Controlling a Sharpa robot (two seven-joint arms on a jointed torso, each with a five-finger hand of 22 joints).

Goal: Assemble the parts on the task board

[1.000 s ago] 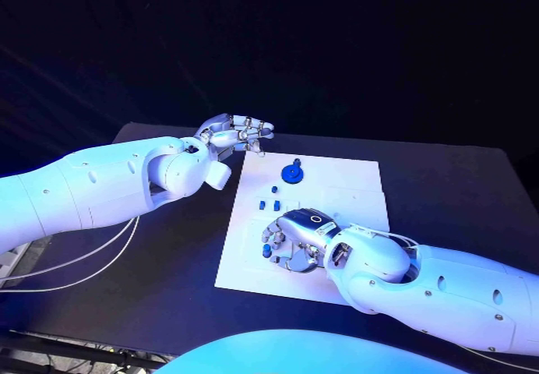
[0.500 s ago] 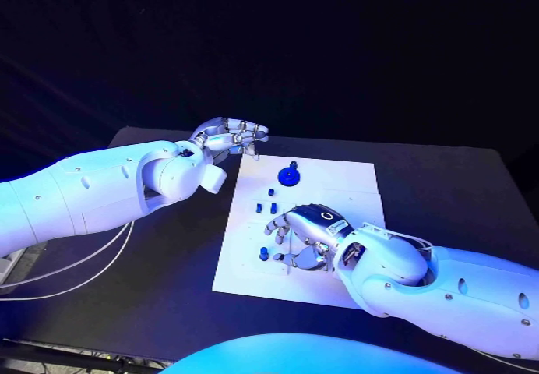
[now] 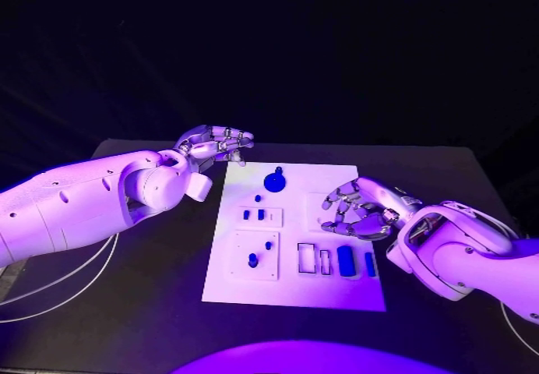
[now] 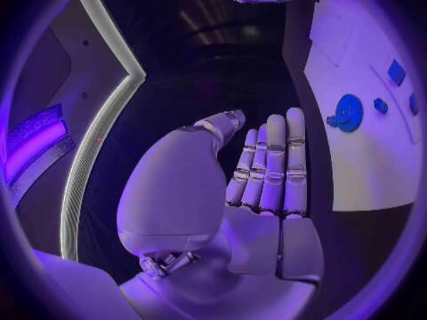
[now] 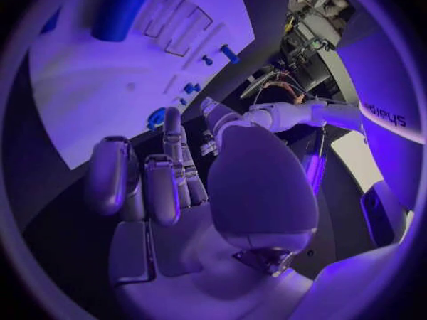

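The white task board (image 3: pixel 297 288) lies mid-table. A round blue part with a knob (image 3: pixel 275 181) stands at its far end, two small blue pegs (image 3: pixel 253 214) sit below it, and two blue blocks (image 3: pixel 345 261) lie beside outlined slots (image 3: pixel 307 259) at the near right. My left hand (image 3: pixel 219 144) hovers off the board's far left corner, fingers straight and side by side (image 4: pixel 267 178), holding nothing. My right hand (image 3: pixel 360 210) hangs over the board's right edge, fingers loosely bent (image 5: pixel 160 185), also empty. The round part (image 4: pixel 347 112) shows in the left wrist view too.
Black table (image 3: pixel 146 257) surrounds the board on all sides. My left arm (image 3: pixel 101 199) lies across the table's left part and my right forearm (image 3: pixel 472 249) across its right. A small blue peg (image 3: pixel 253 261) stands in a raised plate at the board's near left.
My right hand has lifted off the board's near middle and drawn back to its right edge, uncovering the slots and blue blocks. The left hand has hardly moved; the camera has shifted.
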